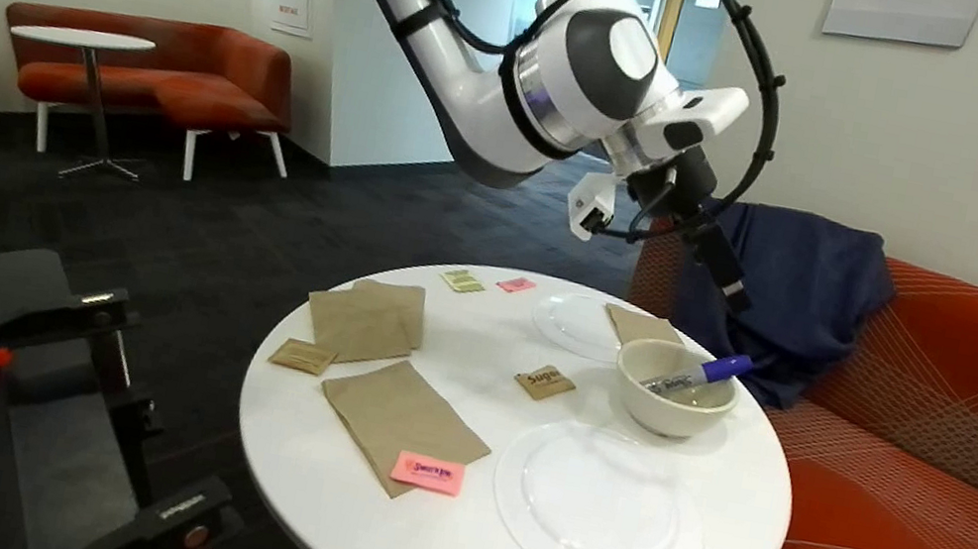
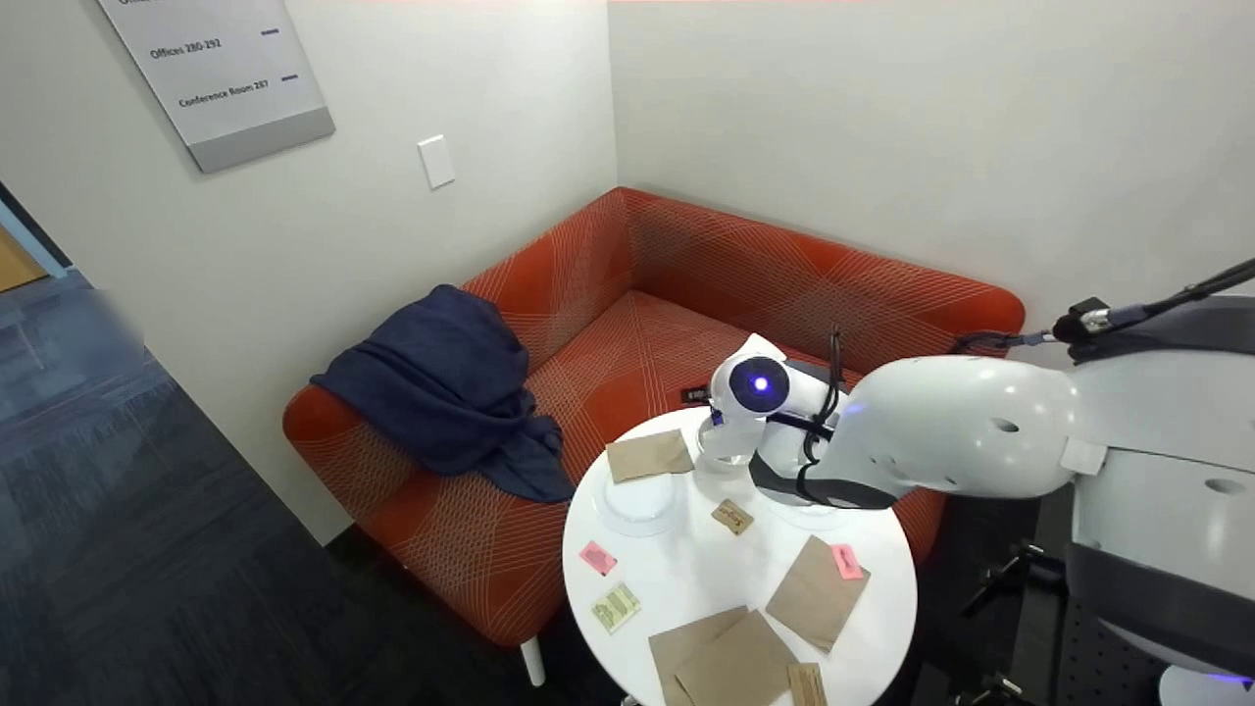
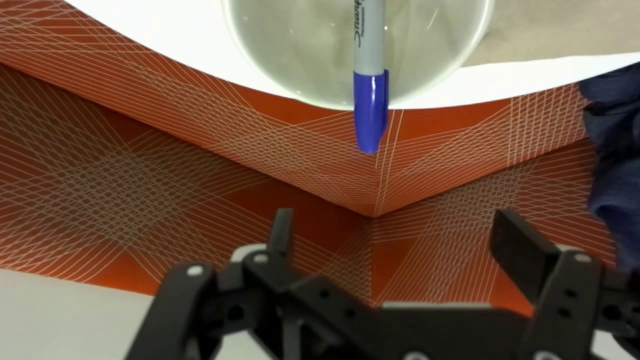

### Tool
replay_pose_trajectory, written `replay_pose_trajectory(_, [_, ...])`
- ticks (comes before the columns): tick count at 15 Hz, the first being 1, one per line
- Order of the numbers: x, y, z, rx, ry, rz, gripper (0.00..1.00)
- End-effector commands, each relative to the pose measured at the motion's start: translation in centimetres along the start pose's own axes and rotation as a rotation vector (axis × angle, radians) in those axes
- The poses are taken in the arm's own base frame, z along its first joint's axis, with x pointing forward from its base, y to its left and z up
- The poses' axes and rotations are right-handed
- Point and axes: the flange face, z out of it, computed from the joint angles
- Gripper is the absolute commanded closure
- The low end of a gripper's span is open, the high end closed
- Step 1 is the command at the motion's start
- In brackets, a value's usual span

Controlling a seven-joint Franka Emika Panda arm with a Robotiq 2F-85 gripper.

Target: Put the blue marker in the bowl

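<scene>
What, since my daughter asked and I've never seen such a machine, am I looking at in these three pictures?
The machine is a jointed robot arm ending in a black gripper, its two-jawed "hand". Two pictures look on from outside the robot; the close-up is taken from its wrist, so the jaws show at the bottom. On the round white table are a cream bowl, two flat plates, brown sheets that look like paper napkins, and small packets, one marked Sugar. The blue marker leans in the bowl, its capped end sticking out past the rim. Nothing is held: the jaws stand open with nothing between them, and the marker lies apart from them.
</scene>
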Motion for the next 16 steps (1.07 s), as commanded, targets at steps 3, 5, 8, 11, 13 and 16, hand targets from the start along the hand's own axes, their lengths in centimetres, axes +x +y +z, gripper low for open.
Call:
replay_pose_trajectory(3, [1.3,1.4,-5.3,0.080,-0.122,-0.076,0.00])
replay_pose_trajectory(5, [1.5,1.7,-6.8,0.112,-0.160,-0.110,0.00])
replay_pose_trajectory(8, [1.7,2.0,-9.2,0.164,-0.231,-0.178,0.00])
replay_pose_trajectory(11, [1.7,2.3,-11.2,0.208,-0.303,-0.233,0.00])
replay_pose_trajectory(13, [1.7,2.5,-12.6,0.254,-0.346,-0.279,0.00])
replay_pose_trajectory(16, [1.4,2.9,-14.1,0.298,-0.417,-0.335,0.00])
